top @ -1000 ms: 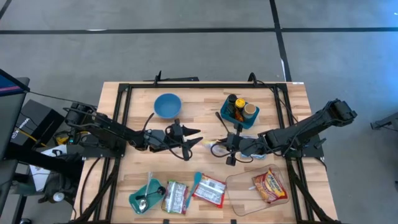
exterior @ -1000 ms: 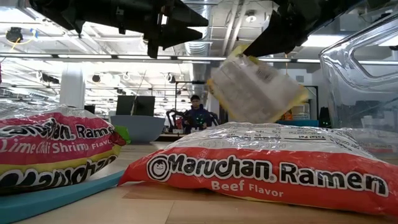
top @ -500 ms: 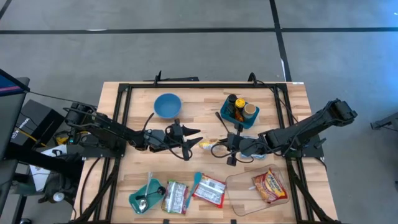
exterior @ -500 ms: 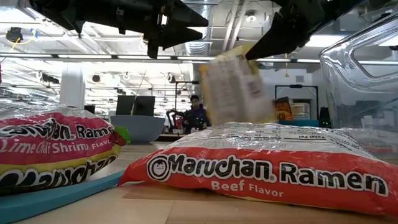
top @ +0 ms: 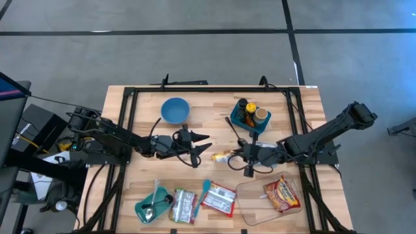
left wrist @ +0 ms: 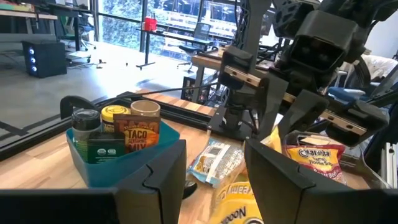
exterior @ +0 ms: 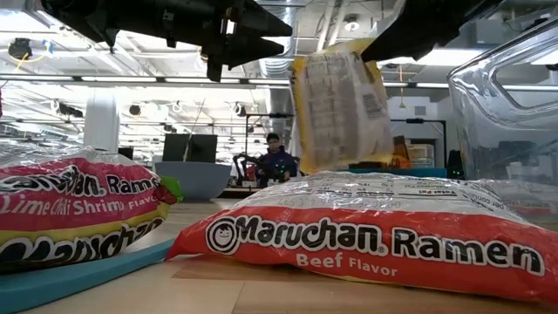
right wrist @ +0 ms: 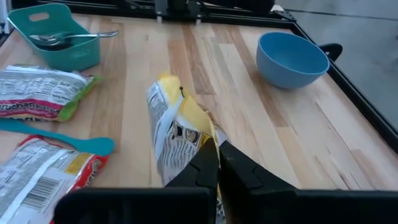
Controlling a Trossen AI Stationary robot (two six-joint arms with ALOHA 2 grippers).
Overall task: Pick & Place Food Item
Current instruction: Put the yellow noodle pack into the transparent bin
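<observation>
A yellow noodle packet (top: 221,156) hangs over the middle of the wooden table, and my right gripper (top: 233,156) is shut on it. In the low view the packet (exterior: 340,109) dangles near upright. The right wrist view shows its printed back (right wrist: 177,134) ahead of the shut gripper (right wrist: 217,163). My left gripper (top: 208,143) stands open and level just left of the packet, with nothing between its fingers (left wrist: 155,177). My right gripper pinches the packet's upper end (right wrist: 202,134) between its two fingers. They come slanting down from the table's right side. The packet hangs below the fingers, near upright and clear of the table.
A blue bowl (top: 175,109) and a teal bin of jars (top: 250,117) stand at the back. Along the near edge lie a teal tray with a spoon (top: 151,207), two ramen packets (top: 184,206) (top: 219,199), a teal spatula (right wrist: 62,140) and a clear container (top: 257,195) holding another packet.
My right gripper has risen slightly and drifted toward the near edge, still shut on the packet. The packet has swung from a tilt to hanging near upright and sits a little farther toward the table's left.
</observation>
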